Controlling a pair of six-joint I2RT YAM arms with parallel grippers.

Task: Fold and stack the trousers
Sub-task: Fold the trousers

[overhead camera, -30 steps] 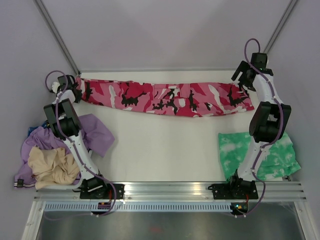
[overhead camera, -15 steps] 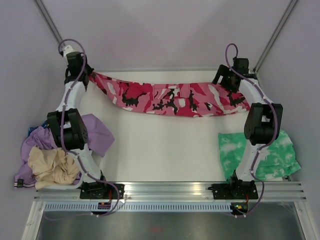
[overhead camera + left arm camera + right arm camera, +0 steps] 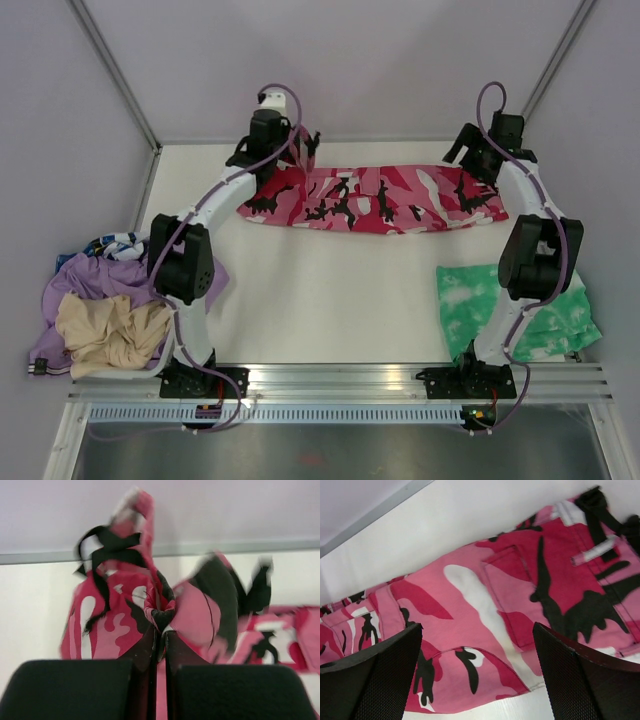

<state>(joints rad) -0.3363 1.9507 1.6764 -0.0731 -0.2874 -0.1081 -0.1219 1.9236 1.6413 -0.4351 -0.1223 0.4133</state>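
Observation:
The camouflage trousers (image 3: 380, 200) lie across the far part of the table, in pink, red, white and black. My left gripper (image 3: 300, 150) is shut on their left end and holds it raised above the table, over the rest of the cloth; the bunched cloth (image 3: 160, 612) is pinched between the fingers in the left wrist view. My right gripper (image 3: 470, 160) is open and empty, hovering over the waist end (image 3: 520, 610), where a pocket and belt loops show.
A green-and-white tie-dye garment (image 3: 520, 305) lies under the right arm at the right edge. A heap of lilac and beige clothes (image 3: 100, 310) sits at the left edge. The back wall stands close behind the trousers.
My left gripper has carried the leg end from the far left corner rightward toward the middle, so the trousers now span less of the table. My right gripper stayed over the waist.

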